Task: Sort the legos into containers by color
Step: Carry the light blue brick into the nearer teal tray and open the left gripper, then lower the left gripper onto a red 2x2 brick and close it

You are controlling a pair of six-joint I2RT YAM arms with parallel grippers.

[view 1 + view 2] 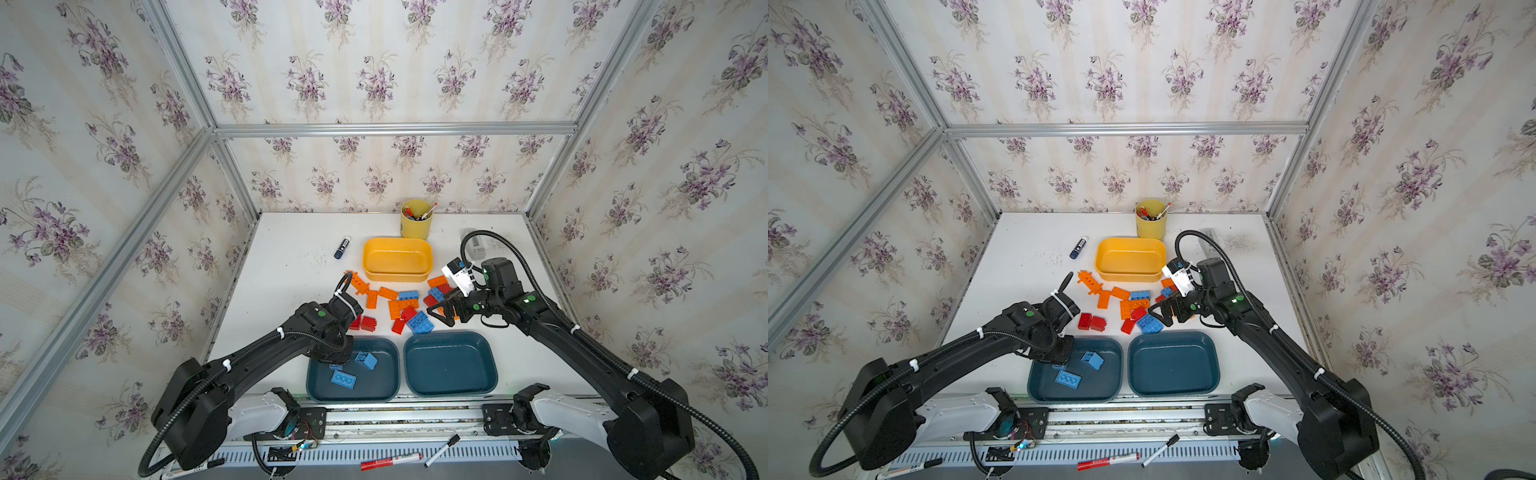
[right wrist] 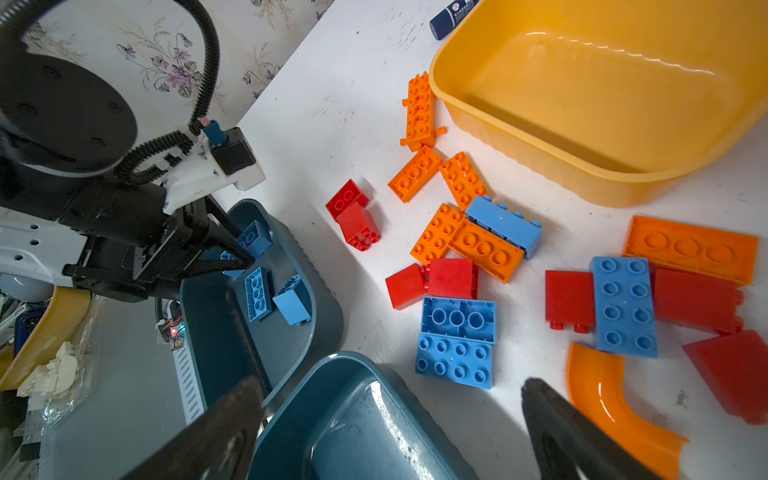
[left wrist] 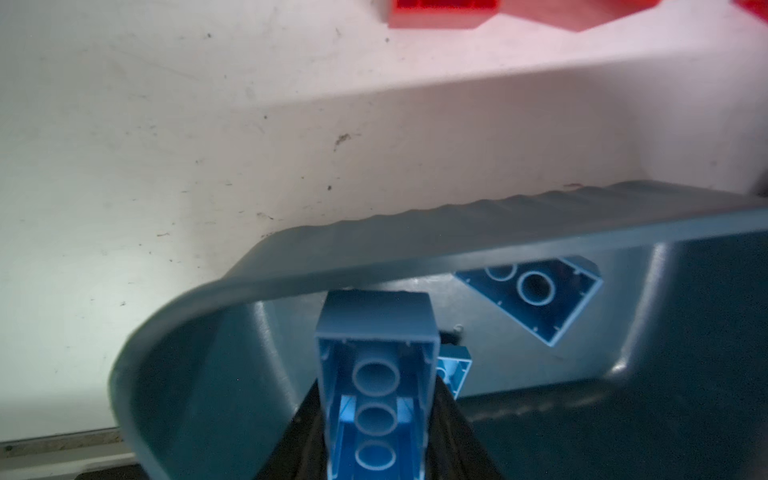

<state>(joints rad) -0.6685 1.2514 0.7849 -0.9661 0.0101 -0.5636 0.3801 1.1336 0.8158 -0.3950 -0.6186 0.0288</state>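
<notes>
My left gripper [image 3: 376, 399] hangs over the far-left corner of the left teal container [image 1: 374, 388], shut on a blue lego [image 3: 376, 332] that stands hollow side toward the camera. Two more blue legos [image 1: 365, 360] [image 1: 343, 379] lie in that container. The right teal container [image 1: 451, 365] and the yellow container [image 1: 397, 257] hold nothing. Between the containers lies a pile of orange, red and blue legos [image 1: 399, 307], among them an orange strip [image 1: 357, 282] and a blue flat lego [image 2: 455, 359]. My right gripper [image 2: 390, 386] hovers open at the pile's right front, holding nothing.
A yellow cup of pens [image 1: 416, 218] stands at the back, behind the yellow container. A dark blue stick [image 1: 342, 248] lies on the table at the back left. A red marker [image 1: 390, 461] and a black-capped marker [image 1: 441, 449] rest on the front rail.
</notes>
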